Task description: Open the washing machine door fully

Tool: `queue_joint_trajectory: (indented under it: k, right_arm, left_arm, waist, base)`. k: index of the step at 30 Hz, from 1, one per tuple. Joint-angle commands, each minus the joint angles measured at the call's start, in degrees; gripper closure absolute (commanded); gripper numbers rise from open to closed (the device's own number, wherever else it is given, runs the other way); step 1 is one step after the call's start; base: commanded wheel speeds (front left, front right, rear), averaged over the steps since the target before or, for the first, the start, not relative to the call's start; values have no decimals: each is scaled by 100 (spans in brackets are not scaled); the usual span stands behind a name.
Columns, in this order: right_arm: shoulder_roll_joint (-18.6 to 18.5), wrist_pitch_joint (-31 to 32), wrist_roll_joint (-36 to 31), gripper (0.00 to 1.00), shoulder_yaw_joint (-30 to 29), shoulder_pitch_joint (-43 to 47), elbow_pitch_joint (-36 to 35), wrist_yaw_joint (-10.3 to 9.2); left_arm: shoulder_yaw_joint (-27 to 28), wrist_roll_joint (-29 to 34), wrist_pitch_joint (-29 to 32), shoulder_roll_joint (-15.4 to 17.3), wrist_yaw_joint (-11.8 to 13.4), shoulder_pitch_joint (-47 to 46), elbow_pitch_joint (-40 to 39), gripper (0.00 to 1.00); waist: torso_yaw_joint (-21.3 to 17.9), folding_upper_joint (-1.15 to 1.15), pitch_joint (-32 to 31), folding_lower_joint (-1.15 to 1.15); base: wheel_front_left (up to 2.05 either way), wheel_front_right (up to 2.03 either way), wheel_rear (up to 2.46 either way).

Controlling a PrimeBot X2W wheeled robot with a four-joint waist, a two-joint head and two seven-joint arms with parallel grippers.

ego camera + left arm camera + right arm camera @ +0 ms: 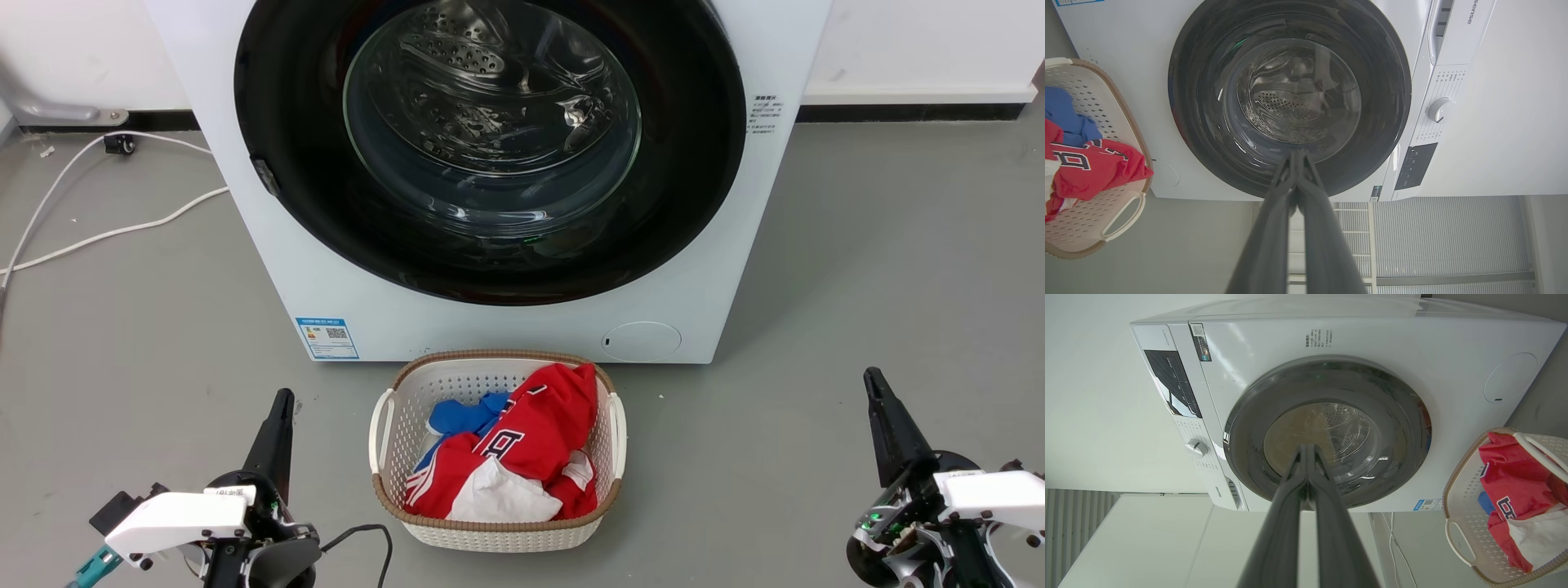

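Washing machine door (490,139), a glossy black disc with a glass bowl, sits shut and flush in the front of the white washing machine (506,331), so the opening appears not yet begun. A laundry basket (498,535) of red and blue clothes (531,433) stands just before it. Left gripper (282,404) and right gripper (873,380) wait low on either side, well apart from the door, fingers pressed together, empty. Lettering "sense" (1472,16) reads on the machine's front; a blue sticker (326,337) carries a QR code.

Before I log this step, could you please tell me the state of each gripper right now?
Left gripper: closed, holding nothing.
Right gripper: closed, holding nothing.
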Motion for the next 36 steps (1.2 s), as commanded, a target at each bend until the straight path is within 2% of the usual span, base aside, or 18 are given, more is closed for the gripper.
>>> queue_joint_trajectory:
  k: [1, 35, 36]
  right_arm:
    - [20, 12, -27, 100, -12, -64, 6, 17]
    - [43, 38, -56, 100, -42, -67, 8, 17]
    - [22, 24, -24, 0, -35, -3, 3, 0]
  left_arm:
    - [16, 10, 26, -8, -18, -52, 5, 100]
    - [32, 26, 29, -16, -19, -54, 6, 100]
    - [14, 8, 24, -13, 0, -1, 2, 0]
  waist:
    - [0, 0, 0, 0]
    - [0, 0, 0, 0]
    - [0, 0, 0, 0]
  base:
    - [0, 0, 0]
    - [0, 0, 0]
    - [0, 0, 0]
